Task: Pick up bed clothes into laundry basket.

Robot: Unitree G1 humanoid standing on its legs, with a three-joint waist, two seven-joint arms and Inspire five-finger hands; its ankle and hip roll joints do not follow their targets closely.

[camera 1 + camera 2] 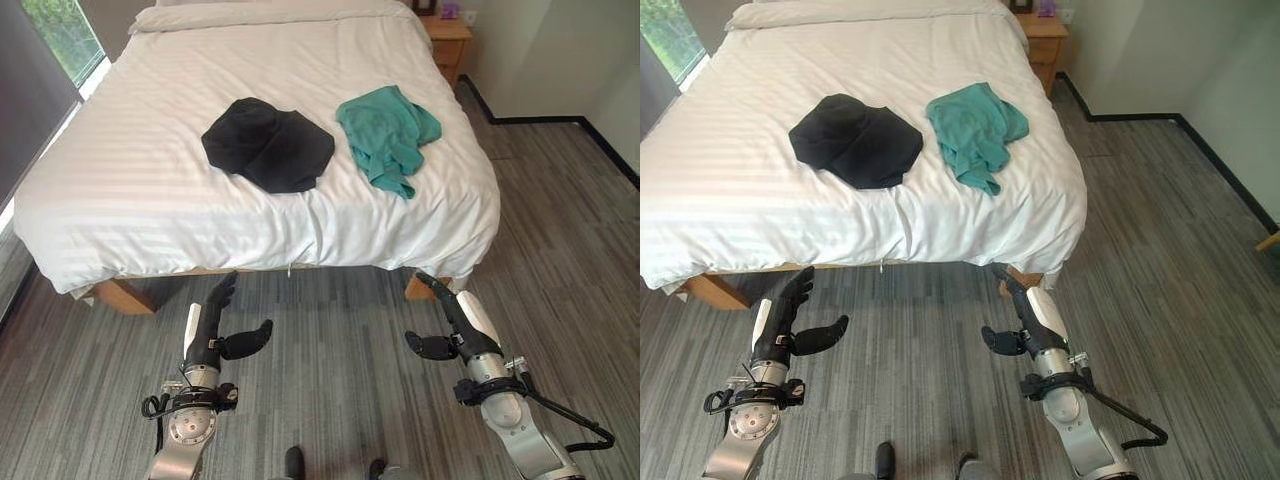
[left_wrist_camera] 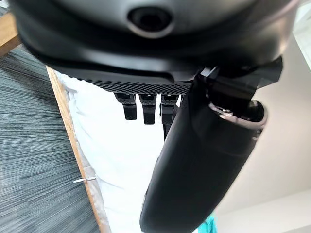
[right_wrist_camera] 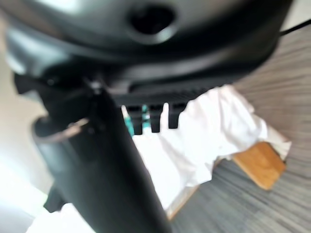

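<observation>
The bed [image 1: 150, 190] occupies most of the scene: a white striped cover over a wooden frame, standing on grey carpet flooring [image 1: 350, 360]. It lies beyond the fingertips of both hands, with its near edge just past them. A wooden nightstand [image 1: 447, 40] stands at the far corner of the bed, well beyond the right hand's fingers.

Two garments lie on the cover, apart from each other and well beyond the fingertips of either hand. The black garment [image 1: 268, 145] is crumpled in a low heap, ahead of the left hand's fingers and offset toward the right. The teal garment [image 1: 387, 134] lies crumpled beside it, near the bed's right edge, roughly ahead of the right hand's fingers. Neither garment is touched by a hand.

The left hand [image 1: 207, 325] hangs above the floor in front of the bed. Its fingers [image 2: 147, 107] are straight and side by side, pointing toward the bed's edge; the thumb stands out to the side. It holds nothing.

The right hand [image 1: 458, 318] hangs above the floor near the bed's right front corner. Its fingers [image 3: 154, 118] are straight and close together, with the thumb standing off sideways. It holds nothing.
</observation>
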